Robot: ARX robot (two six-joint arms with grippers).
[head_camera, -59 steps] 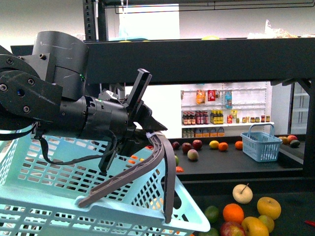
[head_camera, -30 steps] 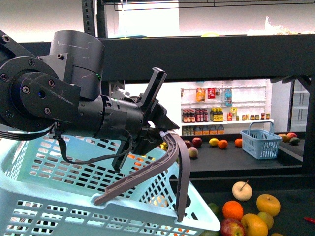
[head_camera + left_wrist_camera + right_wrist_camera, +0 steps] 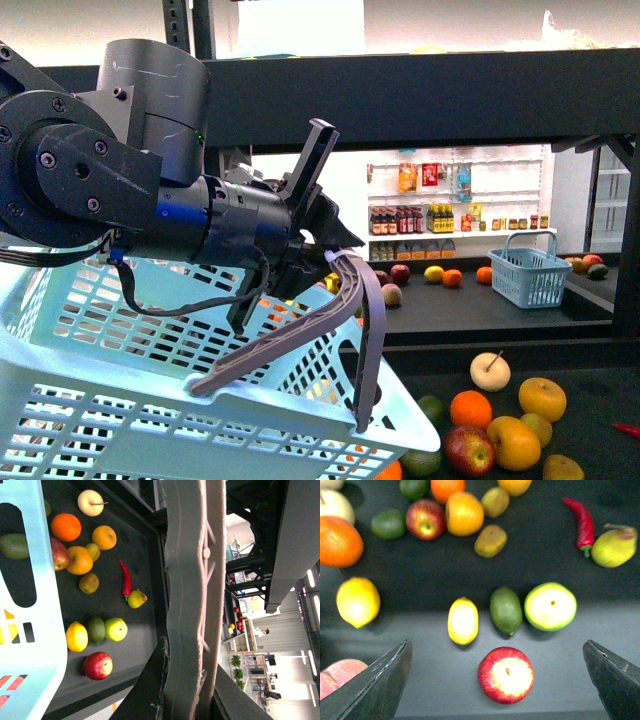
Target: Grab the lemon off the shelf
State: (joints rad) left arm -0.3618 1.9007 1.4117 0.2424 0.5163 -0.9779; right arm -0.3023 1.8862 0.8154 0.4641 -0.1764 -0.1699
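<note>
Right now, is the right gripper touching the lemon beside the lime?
Apart. Right wrist view: the open right gripper has both fingers clear of the lemon, bare shelf between.

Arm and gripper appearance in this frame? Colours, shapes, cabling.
The left arm is dark grey: scuffed cylindrical joint housings with round screw heads, a small green light, and a black cable looping beneath. The left gripper is black with a flat bar-shaped finger. Of the right gripper, only two dark grey wedge-shaped fingertips show.

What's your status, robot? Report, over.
Left gripper shut on basket handle. Right gripper open above lemon on shelf. Lime and red apple close beside lemon, not touching.
</note>
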